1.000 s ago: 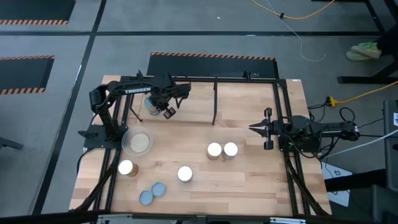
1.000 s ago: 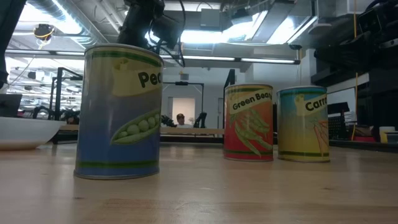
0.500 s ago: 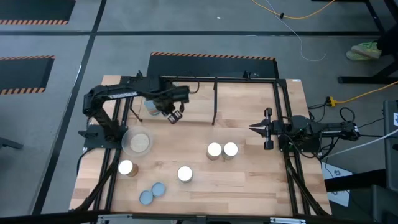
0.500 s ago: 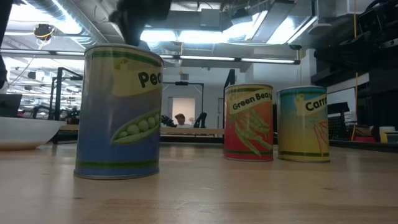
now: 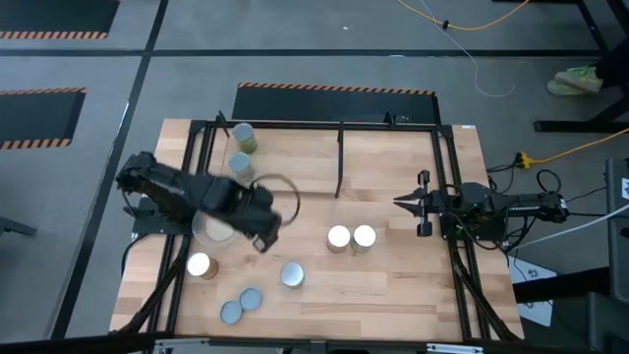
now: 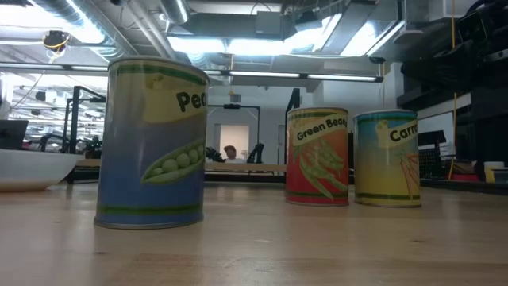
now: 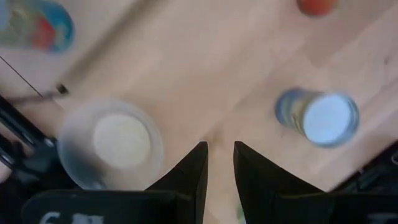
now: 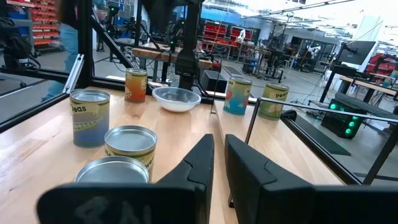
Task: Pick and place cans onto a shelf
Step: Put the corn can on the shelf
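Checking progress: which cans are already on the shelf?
The two cans at the shelf's back-left corner; the other six stand on the lower front table.

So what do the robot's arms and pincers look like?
Both arms are dark, thin and jointed. The left pincer has two flat black fingers that taper to narrow tips, and so does the right pincer. Black cables trail behind the right arm.

Your high view looks straight down on the whole table (image 5: 393,285). The low view sits at tabletop level, very near the peas can (image 6: 152,143), facing the room. The left wrist camera looks down close on the bowl (image 7: 111,144); the right wrist camera looks level across, sharing that bowl (image 8: 176,98).
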Available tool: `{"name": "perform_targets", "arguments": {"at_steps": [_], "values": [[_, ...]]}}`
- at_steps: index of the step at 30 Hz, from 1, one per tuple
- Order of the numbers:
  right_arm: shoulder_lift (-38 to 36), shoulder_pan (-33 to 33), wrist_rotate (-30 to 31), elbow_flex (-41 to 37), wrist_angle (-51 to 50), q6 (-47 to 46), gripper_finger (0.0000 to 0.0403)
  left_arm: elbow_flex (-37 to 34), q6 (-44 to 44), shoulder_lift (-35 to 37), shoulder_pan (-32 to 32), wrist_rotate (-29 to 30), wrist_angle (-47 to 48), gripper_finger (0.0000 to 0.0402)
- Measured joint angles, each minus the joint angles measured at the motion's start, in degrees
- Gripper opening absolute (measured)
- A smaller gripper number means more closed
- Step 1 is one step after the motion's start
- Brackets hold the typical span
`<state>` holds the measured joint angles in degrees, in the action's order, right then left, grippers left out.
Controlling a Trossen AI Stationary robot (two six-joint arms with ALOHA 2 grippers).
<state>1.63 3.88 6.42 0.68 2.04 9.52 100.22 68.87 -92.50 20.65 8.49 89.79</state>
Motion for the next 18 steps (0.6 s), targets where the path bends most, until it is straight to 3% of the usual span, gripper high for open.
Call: {"name": "perform_targets", "arguments": {"at_steps": [9,18], "values": [[0.0,0.0,0.0,0.0,0.0,0.0,0.0045,-7.1,24.4,-0.1,15.9,0.5,-0.5,0.007],[0.0,0.0,0.0,0.0,0.0,0.0,0.0045,-12.7,43.9,-0.1,25.0,-6.0,-3.1,0.0069]]}}
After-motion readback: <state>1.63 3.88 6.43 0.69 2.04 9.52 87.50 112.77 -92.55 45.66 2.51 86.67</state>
